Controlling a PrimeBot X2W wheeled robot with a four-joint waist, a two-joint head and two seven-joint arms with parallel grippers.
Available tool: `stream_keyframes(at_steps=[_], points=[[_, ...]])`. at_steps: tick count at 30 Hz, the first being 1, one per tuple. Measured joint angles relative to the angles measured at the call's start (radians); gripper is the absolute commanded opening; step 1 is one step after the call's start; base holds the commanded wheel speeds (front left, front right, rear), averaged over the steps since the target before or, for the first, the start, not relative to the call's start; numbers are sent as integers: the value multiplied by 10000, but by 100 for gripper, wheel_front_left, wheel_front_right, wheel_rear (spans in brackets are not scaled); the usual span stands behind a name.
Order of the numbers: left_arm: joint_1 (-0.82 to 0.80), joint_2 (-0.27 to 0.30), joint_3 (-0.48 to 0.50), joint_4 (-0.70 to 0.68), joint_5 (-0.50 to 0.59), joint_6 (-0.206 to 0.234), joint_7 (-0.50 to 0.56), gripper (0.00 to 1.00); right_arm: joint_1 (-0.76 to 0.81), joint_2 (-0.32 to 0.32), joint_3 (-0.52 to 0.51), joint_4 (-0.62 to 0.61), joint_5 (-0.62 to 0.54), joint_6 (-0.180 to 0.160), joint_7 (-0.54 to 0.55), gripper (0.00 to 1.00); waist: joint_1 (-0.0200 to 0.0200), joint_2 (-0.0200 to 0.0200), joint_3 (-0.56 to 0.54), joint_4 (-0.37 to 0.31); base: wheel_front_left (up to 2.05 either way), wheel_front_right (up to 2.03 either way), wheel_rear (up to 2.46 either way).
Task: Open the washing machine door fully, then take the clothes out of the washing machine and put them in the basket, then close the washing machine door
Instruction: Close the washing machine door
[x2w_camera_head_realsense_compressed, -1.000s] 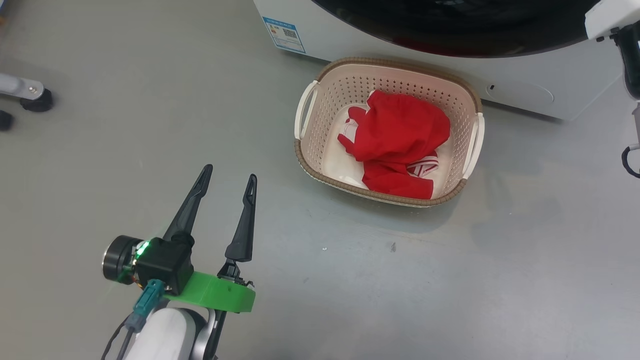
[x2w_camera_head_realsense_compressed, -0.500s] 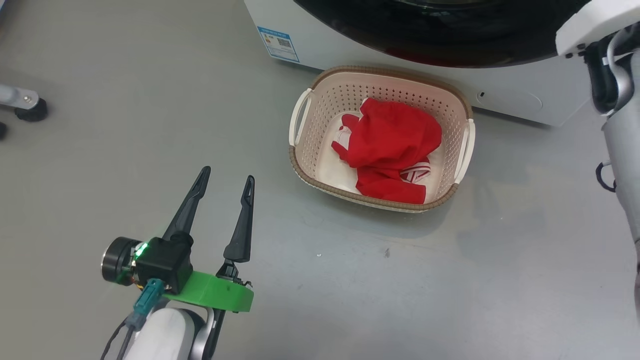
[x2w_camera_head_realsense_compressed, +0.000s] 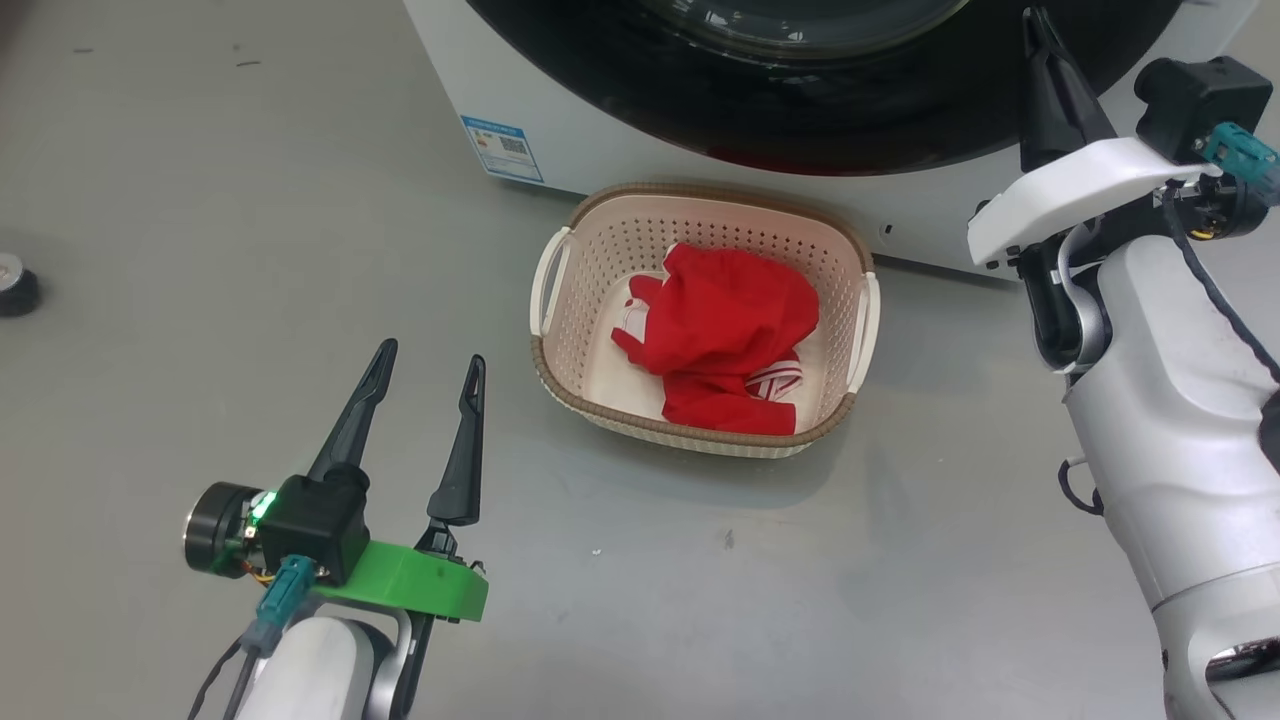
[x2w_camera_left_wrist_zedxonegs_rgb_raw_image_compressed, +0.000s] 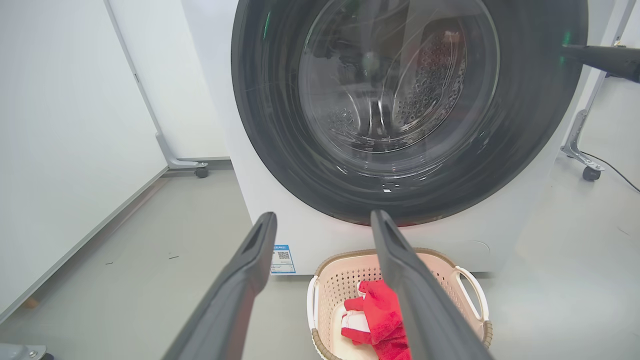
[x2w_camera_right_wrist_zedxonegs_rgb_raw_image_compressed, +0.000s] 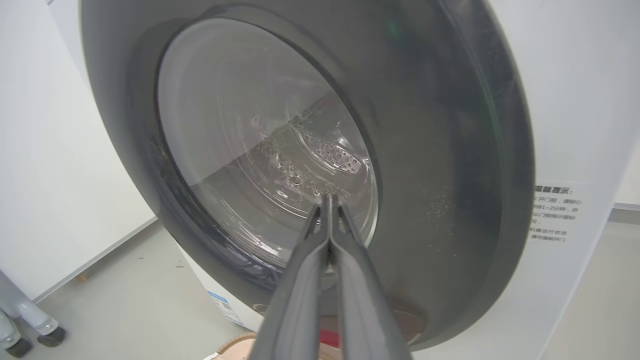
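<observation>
Red clothes (x2w_camera_head_realsense_compressed: 725, 320), one heap in one basket (x2w_camera_head_realsense_compressed: 600, 250), one black door (x2w_camera_left_wrist_zedxonegs_rgb_raw_image_compressed: 280, 125), left fingers (x2w_camera_head_realsense_compressed: 462, 450) spread, right fingers (x2w_camera_right_wrist_zedxonegs_rgb_raw_image_compressed: 302, 290) pressed together.

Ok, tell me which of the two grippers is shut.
The right gripper: its fingers are pressed together, pointing at the washing machine door. The left gripper has its fingers spread apart.

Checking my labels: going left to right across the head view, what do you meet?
In order: small dark wheel → left gripper → basket → right gripper.
</observation>
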Motion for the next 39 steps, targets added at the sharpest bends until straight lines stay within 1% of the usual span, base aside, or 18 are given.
stream_keyframes(at_steps=[2, 3, 4, 9, 15, 17, 19, 21, 26, 31, 33, 37, 39], points=[[6, 12, 46, 8, 35, 0, -12, 100, 307, 132, -209, -500, 38, 0, -2, 40, 0, 0, -142, -134, 0, 0, 0], [8, 15, 59, 21, 40, 0, -21, 100, 464, 188, -257, -708, 44, 0, -4, 96, 0, 0, -210, -202, 0, 0, 0], [14, 33, 67, 31, 40, 0, -21, 100, 662, 242, -257, -888, 42, 0, -6, 100, 0, 0, -279, -273, 0, 0, 0], [109, 113, 236, 161, 44, 0, -21, 100, 1951, 568, -479, -1423, 31, 0, -6, 100, 0, 0, -615, -639, 0, 0, 0], [450, 238, 445, 332, 56, 4, -21, 100, 3446, 637, -815, -2034, -92, -2, -6, 100, 0, 0, -1100, -1046, 0, 0, 0], [521, 295, 466, 368, 75, 4, -21, 100, 3966, 652, -901, -2180, -221, -52, -6, 100, 0, 0, -1283, -1171, 0, 0, 0], [648, 349, 504, 416, 82, 4, -21, 100, 4456, 665, -1032, -2328, -265, -196, -4, 100, 0, 0, -1476, -1294, 0, 0, 0], [797, 395, 527, 477, 82, 2, -21, 100, 4883, 688, -1104, -2485, -334, -205, -6, 100, 0, 0, -1668, -1417, 0, 0, 0], [1170, 445, 616, 587, 82, 4, -21, 100, 5730, 782, -1083, -2846, -681, -366, -4, 100, 0, 0, -2110, -1736, 0, 0, 0], [1426, 456, 616, 633, 82, 4, -21, 100, 6556, 840, -1045, -3229, -859, -382, -4, 100, -1, 0, -2519, -2012, 0, 0, 0], [1560, 464, 612, 675, 82, 4, -21, 100, 6871, 865, -1007, -3317, -917, -466, -4, 100, -1, 0, -2681, -2101, 0, 0, 0], [1880, 502, 610, 700, 82, 2, -21, 100, 7447, 922, -895, -3609, -1022, -468, -4, 100, -1, 0, -2967, -2261, 0, 0, 0], [1942, 502, 596, 731, 82, 4, -21, 100, 7690, 930, -894, -3768, -1037, -539, -4, 100, -1, 0, -3093, -2317, 0, 0, 0]])
